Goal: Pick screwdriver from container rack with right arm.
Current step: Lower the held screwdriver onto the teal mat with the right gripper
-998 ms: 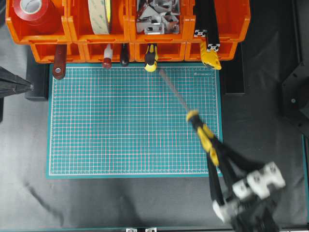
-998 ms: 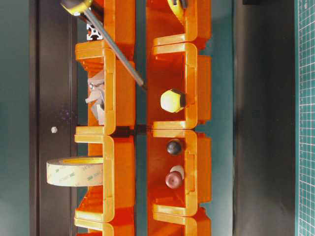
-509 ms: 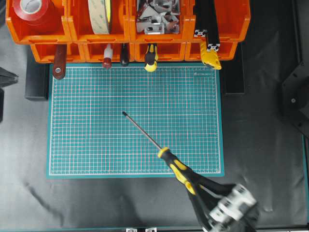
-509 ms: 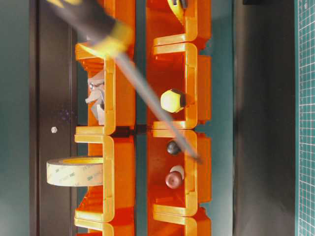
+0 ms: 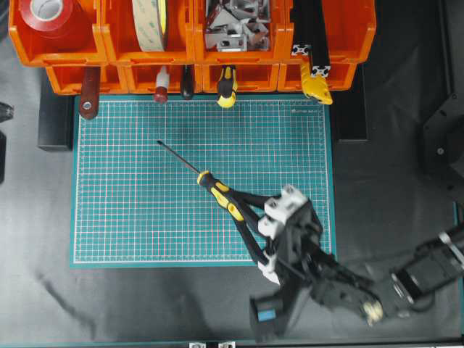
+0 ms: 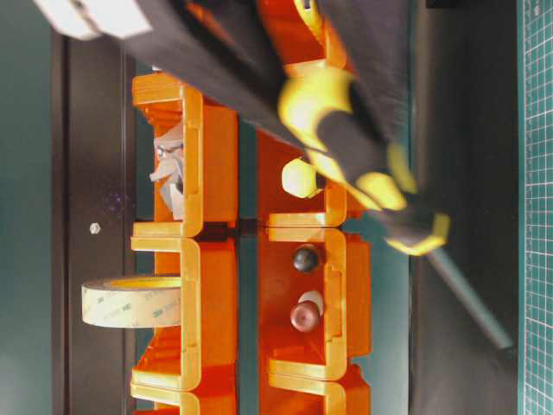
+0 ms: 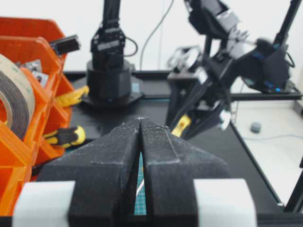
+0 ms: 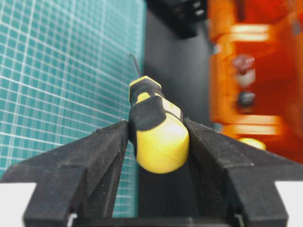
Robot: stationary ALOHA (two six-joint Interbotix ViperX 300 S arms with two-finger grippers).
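The screwdriver [image 5: 220,194], with its yellow-and-black handle, is out of the orange container rack [image 5: 268,78] and over the green mat. Its thin shaft points up-left and the tip is over the mat's upper-left part. My right gripper [image 5: 236,208] is shut on the handle. In the right wrist view the handle's yellow butt [image 8: 160,137] sits clamped between both black fingers [image 8: 102,146], with the rack [image 8: 255,71] blurred to the right. The table-level view shows the handle [image 6: 363,164] blurred in front of the rack [image 6: 216,173]. My left gripper [image 7: 140,120] is shut and holds nothing.
The rack's front bins hold a stubby yellow-and-black tool [image 5: 227,85], red-handled tools [image 5: 161,85] and a brown handle [image 5: 89,90]. Tape rolls [image 5: 51,18], metal brackets [image 5: 232,25] and black profiles [image 5: 310,36] fill the back row. The green cutting mat [image 5: 130,217] lies below the rack.
The right arm carried the screwdriver away from the rack, first down and left, then up and left over the mat. The arm's wrist and body have swung into the overhead view.
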